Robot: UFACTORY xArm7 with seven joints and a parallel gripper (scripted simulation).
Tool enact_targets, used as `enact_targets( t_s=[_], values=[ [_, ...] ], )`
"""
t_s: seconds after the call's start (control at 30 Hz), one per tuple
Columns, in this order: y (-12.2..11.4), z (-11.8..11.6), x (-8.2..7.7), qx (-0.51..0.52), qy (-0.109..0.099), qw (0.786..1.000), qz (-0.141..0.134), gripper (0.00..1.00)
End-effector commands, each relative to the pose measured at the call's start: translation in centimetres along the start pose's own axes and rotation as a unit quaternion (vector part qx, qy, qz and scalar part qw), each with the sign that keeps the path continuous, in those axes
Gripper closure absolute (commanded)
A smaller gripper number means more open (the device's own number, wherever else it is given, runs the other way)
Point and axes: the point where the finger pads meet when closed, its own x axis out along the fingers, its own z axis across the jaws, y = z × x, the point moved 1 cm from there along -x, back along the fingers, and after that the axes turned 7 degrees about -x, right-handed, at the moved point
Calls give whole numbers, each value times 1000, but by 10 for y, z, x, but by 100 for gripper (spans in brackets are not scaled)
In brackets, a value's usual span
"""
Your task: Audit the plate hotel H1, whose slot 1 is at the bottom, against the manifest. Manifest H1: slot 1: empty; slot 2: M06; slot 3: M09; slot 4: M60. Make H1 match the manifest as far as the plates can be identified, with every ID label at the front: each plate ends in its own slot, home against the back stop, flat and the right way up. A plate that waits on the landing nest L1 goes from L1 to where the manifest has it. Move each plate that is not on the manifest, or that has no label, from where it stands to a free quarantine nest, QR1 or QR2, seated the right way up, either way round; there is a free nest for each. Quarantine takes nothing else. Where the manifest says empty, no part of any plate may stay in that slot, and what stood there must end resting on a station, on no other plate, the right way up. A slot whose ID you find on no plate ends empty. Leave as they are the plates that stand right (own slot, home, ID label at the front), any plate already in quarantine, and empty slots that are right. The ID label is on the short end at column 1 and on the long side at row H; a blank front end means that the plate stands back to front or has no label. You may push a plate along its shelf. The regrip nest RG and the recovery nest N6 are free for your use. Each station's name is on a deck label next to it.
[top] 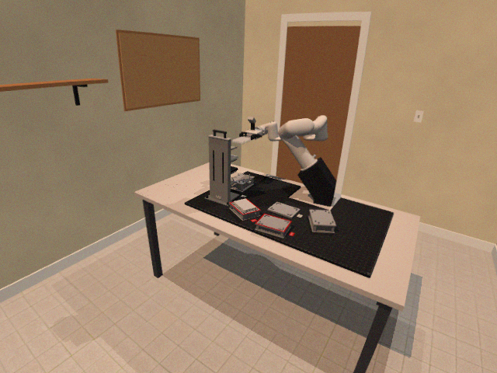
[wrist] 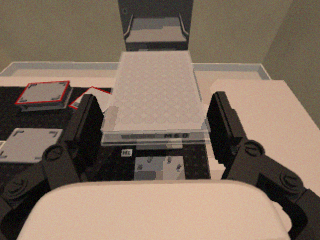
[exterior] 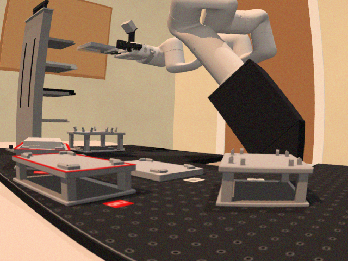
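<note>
My gripper (wrist: 154, 106) is shut on a clear well plate (wrist: 155, 95) and grips it by its long sides. The plate's near short end carries a label (wrist: 175, 135) that reads about M60 and faces the wrist camera. The plate is flat in the air (exterior: 94, 47), in front of the plate hotel H1 (exterior: 30, 73) and about level with the top shelf (exterior: 60, 43), apart from it. The top shelf and the one below it (exterior: 60, 66) look bare. The second shelf from the bottom (exterior: 58, 92) looks dark; I cannot tell what is on it. The gripper also shows in the top view (top: 248, 135).
A red-edged nest (exterior: 42, 143) near the hotel's foot holds a plate; the red-edged nest in front of it (exterior: 73, 165) is bare. A low flat nest (exterior: 166, 169), a raised nest at the right (exterior: 265, 174) and a pinned nest behind (exterior: 95, 137) stand on the black deck.
</note>
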Motion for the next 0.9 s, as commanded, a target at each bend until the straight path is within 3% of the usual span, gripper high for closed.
enact_targets(
  t_s=[0.0, 0.87],
  values=[
    [0, 0, 2, -1, 0, 1000, -1, 100],
    [0, 0, 33, -1, 0, 1000, -1, 100]
  ],
)
